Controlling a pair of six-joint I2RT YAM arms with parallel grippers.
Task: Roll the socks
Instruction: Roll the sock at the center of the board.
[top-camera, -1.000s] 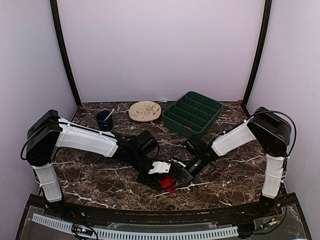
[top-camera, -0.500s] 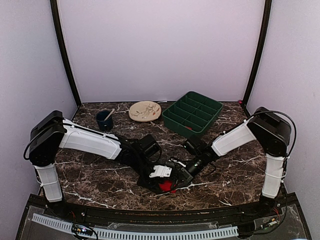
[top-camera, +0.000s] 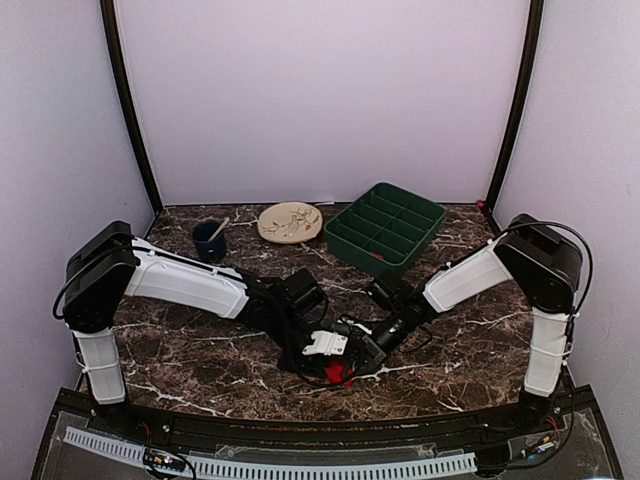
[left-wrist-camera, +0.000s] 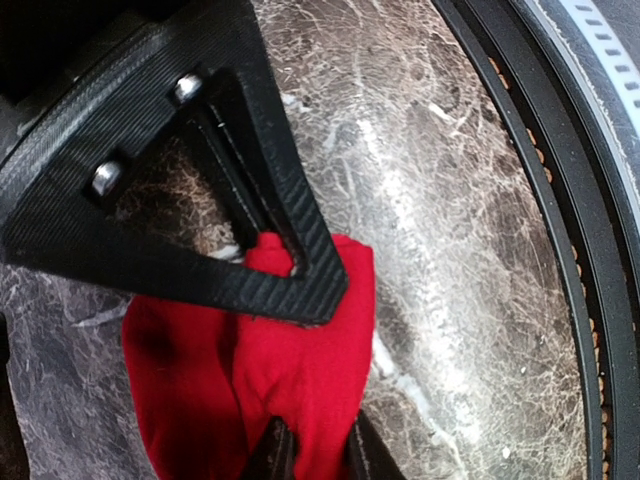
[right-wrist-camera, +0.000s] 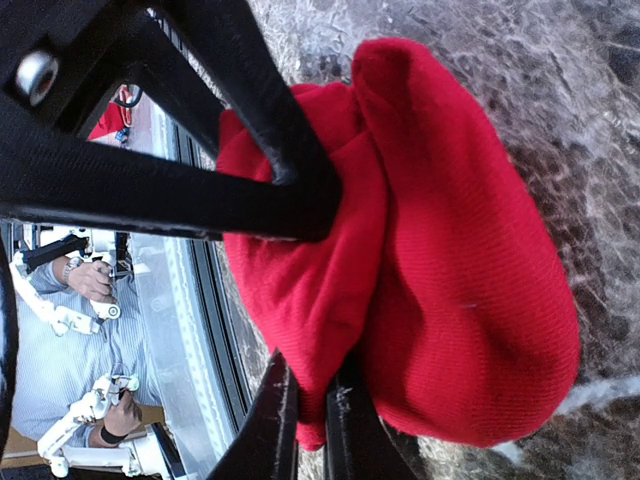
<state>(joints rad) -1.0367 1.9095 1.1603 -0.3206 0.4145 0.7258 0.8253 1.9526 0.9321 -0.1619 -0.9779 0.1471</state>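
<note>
socks: one lumpy red bundle (top-camera: 340, 374) on the table (top-camera: 200, 350), centre, near the front edge. It is folded over on itself but not a tight roll yet.
left gripper (left-wrist-camera: 305, 375): my jaws stand narrow with red fabric filling the gap. I read that as a grip on the bundle's edge.
right gripper (right-wrist-camera: 310, 300): nearly closed, with a thick fold pinched between my fingertips from the opposite side.
step: my guess is mid-roll, since both grippers are on the same bundle.
doing it well: use one gripper as the anchor and let the other turn the fabric over it. Stay low on the table so the loose lobe doesn't flop open. Don't pull the two grips apart, or the folds will slacken. Let go one side at a time, and only once the fold sits under its own weight.
surroundings: the green tray (top-camera: 385, 228), plate (top-camera: 290, 221) and cup (top-camera: 208, 240) are well apart at the back, clear of the work.
hard to see: from above, my wrists cover most of the bundle.
- I can't tell where one sock ends and the other starts.
- No white patterned end is clearly visible. A pale fleck beside the fabric in the left wrist view could be marble vein.
- The underside of the bundle is hidden.
</note>
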